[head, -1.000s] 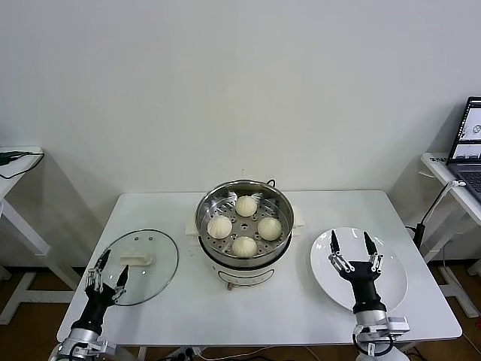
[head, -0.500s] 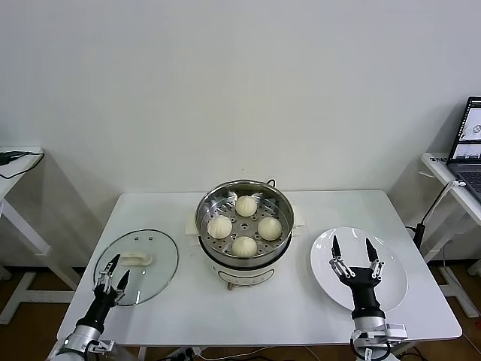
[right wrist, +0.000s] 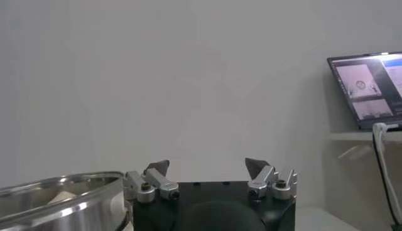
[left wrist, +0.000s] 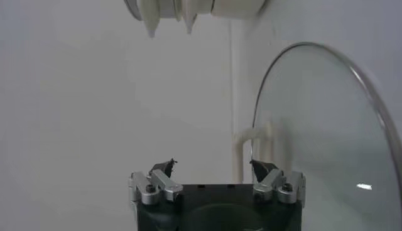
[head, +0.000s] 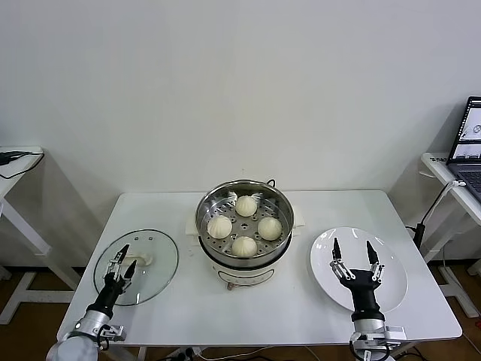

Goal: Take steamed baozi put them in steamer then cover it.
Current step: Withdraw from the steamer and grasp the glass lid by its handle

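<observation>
Four steamed baozi (head: pixel 244 226) sit on the perforated floor of the stainless-steel steamer (head: pixel 207 208), which stands uncovered on its white pot base at the middle of the white table (head: pixel 301 312). The buns lie apart from one another, one toward each side of the basket.

The glass lid (head: pixel 154 263) lies flat on the table to the robot's left of the steamer, its white handle (head: pixel 140 259) facing up. The left gripper (head: pixel 122 257) hangs over the near part of the lid, fingers spread open and holding nothing, with the handle just beyond its tips; the left wrist view shows the lid's rim and handle ahead of those fingers (left wrist: pixel 162 167).

To the right of the steamer rests a white plate (head: pixel 391 259). The right gripper (head: pixel 355 253) is poised above it, fingers likewise wide open and empty.

A laptop (head: pixel 467 139) glows on a side desk at far right.
</observation>
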Robot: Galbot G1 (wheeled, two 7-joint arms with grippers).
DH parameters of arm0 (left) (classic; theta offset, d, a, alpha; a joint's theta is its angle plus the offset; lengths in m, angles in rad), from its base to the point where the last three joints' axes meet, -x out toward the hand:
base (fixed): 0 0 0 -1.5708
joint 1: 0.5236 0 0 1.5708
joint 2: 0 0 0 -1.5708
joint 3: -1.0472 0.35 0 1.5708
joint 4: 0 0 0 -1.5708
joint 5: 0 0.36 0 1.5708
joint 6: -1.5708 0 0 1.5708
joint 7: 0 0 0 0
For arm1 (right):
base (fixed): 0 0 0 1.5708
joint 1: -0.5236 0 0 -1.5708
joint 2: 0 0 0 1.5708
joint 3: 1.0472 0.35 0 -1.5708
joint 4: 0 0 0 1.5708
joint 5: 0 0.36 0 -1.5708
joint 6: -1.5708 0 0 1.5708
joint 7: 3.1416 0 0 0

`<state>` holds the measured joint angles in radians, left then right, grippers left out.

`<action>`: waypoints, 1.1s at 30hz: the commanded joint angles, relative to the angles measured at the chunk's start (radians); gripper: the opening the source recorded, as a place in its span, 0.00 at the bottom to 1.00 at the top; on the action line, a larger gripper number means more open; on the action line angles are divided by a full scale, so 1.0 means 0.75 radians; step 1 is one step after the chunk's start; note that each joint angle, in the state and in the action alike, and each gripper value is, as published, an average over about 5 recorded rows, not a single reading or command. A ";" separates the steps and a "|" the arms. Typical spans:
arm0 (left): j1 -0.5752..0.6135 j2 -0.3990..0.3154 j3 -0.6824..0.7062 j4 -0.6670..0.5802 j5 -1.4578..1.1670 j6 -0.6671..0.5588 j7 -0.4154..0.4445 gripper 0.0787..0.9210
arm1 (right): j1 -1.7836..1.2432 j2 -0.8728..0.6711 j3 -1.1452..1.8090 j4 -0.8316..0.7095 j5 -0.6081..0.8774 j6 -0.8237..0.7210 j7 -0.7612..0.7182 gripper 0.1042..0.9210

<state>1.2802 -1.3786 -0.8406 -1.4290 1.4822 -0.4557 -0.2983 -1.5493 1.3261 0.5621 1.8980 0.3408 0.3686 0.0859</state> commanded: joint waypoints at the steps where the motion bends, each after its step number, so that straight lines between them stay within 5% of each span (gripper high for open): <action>1: -0.109 0.002 0.006 0.111 0.062 0.015 -0.017 0.88 | -0.007 0.004 0.002 -0.003 -0.005 0.007 0.000 0.88; 22: -0.201 -0.009 0.018 0.216 0.096 0.035 -0.044 0.88 | -0.014 0.015 -0.005 -0.027 -0.034 0.029 -0.006 0.88; 33: -0.198 -0.016 0.020 0.219 0.116 0.051 -0.063 0.52 | -0.014 0.019 -0.016 -0.034 -0.045 0.035 -0.008 0.88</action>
<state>1.1400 -1.3901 -0.8254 -1.2774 1.5602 -0.4237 -0.3363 -1.5605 1.3395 0.5514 1.8739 0.3100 0.3937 0.0804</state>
